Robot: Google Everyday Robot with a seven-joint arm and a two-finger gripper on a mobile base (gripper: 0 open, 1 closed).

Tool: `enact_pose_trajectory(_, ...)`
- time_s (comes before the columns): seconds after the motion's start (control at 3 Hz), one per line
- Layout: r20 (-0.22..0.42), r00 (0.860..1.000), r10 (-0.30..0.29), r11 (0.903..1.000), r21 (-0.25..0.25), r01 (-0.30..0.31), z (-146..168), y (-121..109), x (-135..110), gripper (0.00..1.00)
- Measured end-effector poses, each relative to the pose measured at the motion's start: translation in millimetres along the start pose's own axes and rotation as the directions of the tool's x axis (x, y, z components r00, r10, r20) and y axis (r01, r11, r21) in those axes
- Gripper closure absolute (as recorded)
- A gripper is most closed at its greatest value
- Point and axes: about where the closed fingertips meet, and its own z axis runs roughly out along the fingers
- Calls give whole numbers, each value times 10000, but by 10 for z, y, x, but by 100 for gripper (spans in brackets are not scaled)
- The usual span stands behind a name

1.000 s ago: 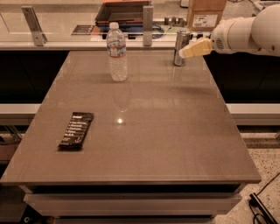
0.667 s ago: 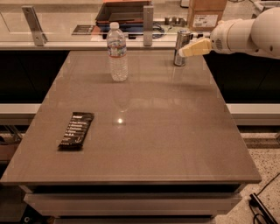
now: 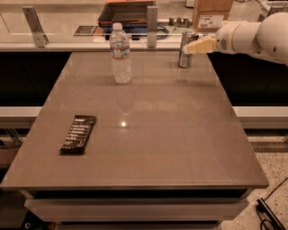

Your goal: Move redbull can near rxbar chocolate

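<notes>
The redbull can stands upright near the table's far right edge. My gripper reaches in from the right on a white arm and sits at the can's upper half, touching or right beside it. The rxbar chocolate, a flat black wrapper with white text, lies near the front left of the table, far from the can.
A clear plastic water bottle stands at the far middle-left of the table. Behind the table a counter holds metal posts, a dark tray and a cardboard box. A cable lies on the floor at the front right.
</notes>
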Motion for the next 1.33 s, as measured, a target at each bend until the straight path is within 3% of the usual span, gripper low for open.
enact_pose_trajectory(0.67,189,9985,518,9974,-516,-507,302,82,125,0)
enact_pose_trajectory(1.33,400,9969,679,9930,-993,-636,532,196,83,0)
